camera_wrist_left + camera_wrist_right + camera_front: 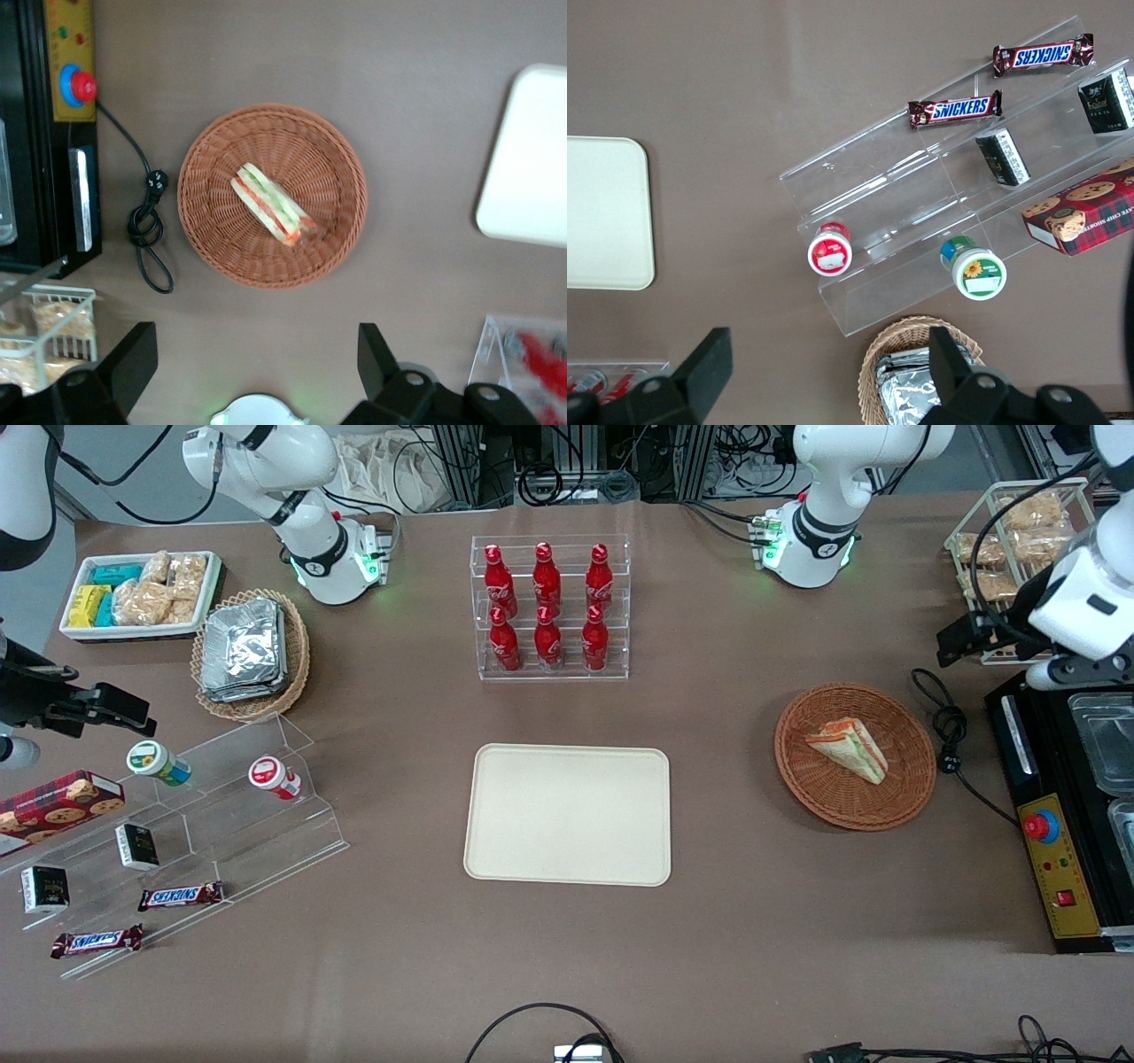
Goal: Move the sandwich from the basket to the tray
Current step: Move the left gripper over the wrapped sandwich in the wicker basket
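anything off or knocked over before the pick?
Nothing looks damaged or spilled. The sandwich lies whole in the basket; the tray sits flat and bare. Two small jars stand upright on the acrylic shelf, toward the parked arm's end. The gripper hangs open above the counter near the basket.

Brown counter (726,921) carries: cream tray (568,815) at centre. Rel. to tray: bottle rack (550,607) farther from front cam; reddish basket (855,755) toward working arm's end, gripper (257,372) above counter near it, jaws apart; acrylic snack stand (190,841) toward parked arm's end.
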Controlling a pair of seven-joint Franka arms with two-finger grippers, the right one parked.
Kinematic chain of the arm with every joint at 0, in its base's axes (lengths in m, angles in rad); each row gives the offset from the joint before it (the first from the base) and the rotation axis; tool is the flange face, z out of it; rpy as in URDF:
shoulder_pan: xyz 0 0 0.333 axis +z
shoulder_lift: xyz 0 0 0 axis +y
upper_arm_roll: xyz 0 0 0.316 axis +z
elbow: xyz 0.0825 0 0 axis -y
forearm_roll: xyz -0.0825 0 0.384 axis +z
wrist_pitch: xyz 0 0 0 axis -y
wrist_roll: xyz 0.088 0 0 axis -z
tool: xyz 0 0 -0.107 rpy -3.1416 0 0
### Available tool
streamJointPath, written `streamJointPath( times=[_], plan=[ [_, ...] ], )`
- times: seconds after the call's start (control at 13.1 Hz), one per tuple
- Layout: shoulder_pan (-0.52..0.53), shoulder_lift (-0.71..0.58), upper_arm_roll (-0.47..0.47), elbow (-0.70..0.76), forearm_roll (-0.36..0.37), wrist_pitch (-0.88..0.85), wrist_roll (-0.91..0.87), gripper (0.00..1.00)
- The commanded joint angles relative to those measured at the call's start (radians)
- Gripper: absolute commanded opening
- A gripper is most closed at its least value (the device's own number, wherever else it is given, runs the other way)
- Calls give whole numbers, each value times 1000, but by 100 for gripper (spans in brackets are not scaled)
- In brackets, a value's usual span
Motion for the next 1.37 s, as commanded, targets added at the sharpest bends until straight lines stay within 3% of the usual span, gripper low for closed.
streamJointPath(
  times=[0.0,0.3,0.53,0.84,1.3],
  plan=[
    [1,-87,-4,-211,23,154,-120,100],
    [4,-170,0,-489,23,401,-259,100],
    [5,-169,0,-586,23,512,-361,100],
    [28,-166,0,-794,25,800,-441,100],
    [47,-65,-2,-910,25,1078,-560,100]
  ],
)
